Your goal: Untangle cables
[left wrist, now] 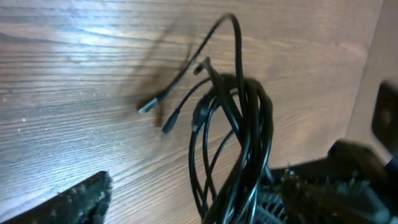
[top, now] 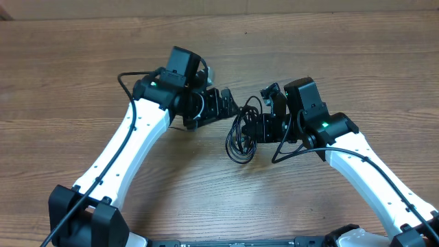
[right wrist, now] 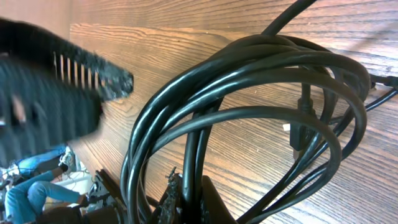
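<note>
The cables (top: 240, 137) are thin black cords bunched in loose loops between my two grippers, held up above the wooden table. In the right wrist view the loops (right wrist: 249, 93) fill the frame, and my right gripper (right wrist: 200, 198) is shut on a few strands at their lower end. It shows overhead (top: 260, 129) at the bundle's right side. My left gripper (top: 230, 106) is at the bundle's upper left. In the left wrist view its fingers (left wrist: 193, 208) are wide apart, with the cables (left wrist: 239, 124) hanging between them, close to the right finger. Two plug ends (left wrist: 147, 107) hang above the table.
The wooden table (top: 82, 68) stretches all round the arms. The left gripper's black body (right wrist: 56, 93) shows at the upper left of the right wrist view, close to the loops. The arm bases (top: 89, 213) stand at the front edge.
</note>
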Controlling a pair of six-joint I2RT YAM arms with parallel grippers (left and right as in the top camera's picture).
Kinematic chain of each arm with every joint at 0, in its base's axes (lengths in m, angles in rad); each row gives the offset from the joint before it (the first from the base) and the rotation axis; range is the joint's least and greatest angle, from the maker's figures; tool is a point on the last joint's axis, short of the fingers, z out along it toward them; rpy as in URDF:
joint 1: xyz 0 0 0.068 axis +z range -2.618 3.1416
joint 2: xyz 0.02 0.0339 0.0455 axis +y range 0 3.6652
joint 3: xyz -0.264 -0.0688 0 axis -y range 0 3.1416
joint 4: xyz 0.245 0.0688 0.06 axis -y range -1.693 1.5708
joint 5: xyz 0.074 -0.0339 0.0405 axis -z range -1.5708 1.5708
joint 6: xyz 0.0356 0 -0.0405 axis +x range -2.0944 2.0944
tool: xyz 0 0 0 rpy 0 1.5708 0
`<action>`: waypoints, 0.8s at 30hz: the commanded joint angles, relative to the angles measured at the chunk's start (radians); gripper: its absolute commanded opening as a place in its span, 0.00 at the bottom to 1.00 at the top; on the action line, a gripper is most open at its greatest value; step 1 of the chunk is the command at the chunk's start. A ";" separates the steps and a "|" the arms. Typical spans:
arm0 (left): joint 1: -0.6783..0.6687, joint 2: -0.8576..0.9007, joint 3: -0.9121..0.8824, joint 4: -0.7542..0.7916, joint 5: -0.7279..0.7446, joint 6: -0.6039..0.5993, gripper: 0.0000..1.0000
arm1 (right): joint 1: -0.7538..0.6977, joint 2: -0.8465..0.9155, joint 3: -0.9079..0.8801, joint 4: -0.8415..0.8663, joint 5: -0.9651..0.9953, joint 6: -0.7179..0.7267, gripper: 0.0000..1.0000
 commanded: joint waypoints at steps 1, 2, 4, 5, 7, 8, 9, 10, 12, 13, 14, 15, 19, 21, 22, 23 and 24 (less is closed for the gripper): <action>-0.030 0.003 0.008 -0.020 -0.013 0.097 0.84 | -0.001 0.003 -0.006 0.008 0.010 0.022 0.04; -0.042 0.003 0.008 -0.027 -0.013 0.109 0.82 | -0.001 0.002 -0.006 0.008 0.010 0.022 0.04; -0.053 0.003 0.008 -0.027 -0.016 0.121 0.79 | -0.001 0.002 -0.006 0.008 0.010 0.022 0.04; -0.057 0.003 0.008 -0.027 -0.022 0.121 0.79 | -0.001 0.002 -0.006 0.008 0.010 0.022 0.04; -0.065 0.004 0.007 -0.027 -0.034 0.121 0.78 | -0.001 0.002 -0.006 0.007 0.009 0.022 0.04; -0.068 0.004 0.007 -0.027 -0.043 0.121 0.76 | -0.001 0.002 -0.006 0.007 0.009 0.022 0.04; -0.074 0.005 0.007 -0.027 -0.056 0.121 0.73 | -0.001 0.002 -0.006 0.007 0.009 0.023 0.04; -0.075 0.008 0.006 -0.027 -0.066 0.120 0.72 | -0.001 0.002 -0.006 0.007 0.009 0.026 0.04; -0.082 0.021 0.000 -0.024 -0.090 0.118 0.66 | -0.001 0.002 -0.006 0.007 -0.003 0.026 0.04; -0.084 0.027 -0.008 -0.018 -0.095 0.113 0.65 | -0.001 0.002 -0.006 0.007 -0.010 0.026 0.04; -0.085 0.033 -0.015 -0.009 -0.095 0.112 0.63 | -0.001 0.002 -0.006 0.007 -0.014 0.026 0.04; -0.087 0.038 -0.024 0.004 -0.093 0.112 0.62 | -0.001 0.002 -0.006 0.007 -0.018 0.026 0.04; -0.093 0.072 -0.061 0.069 -0.045 0.086 0.51 | -0.001 0.002 -0.006 0.007 -0.018 0.026 0.04; -0.095 0.095 -0.064 0.085 -0.020 0.086 0.41 | -0.001 0.002 -0.006 0.007 -0.018 0.026 0.04; -0.095 0.106 -0.064 0.085 -0.020 0.086 0.29 | -0.001 0.002 -0.006 0.007 -0.021 0.026 0.04; -0.095 0.119 -0.064 0.085 -0.022 0.087 0.16 | -0.001 0.002 -0.006 0.008 -0.032 0.026 0.04; -0.093 0.137 -0.064 0.078 -0.028 0.087 0.05 | -0.001 0.002 -0.006 0.007 -0.040 0.027 0.04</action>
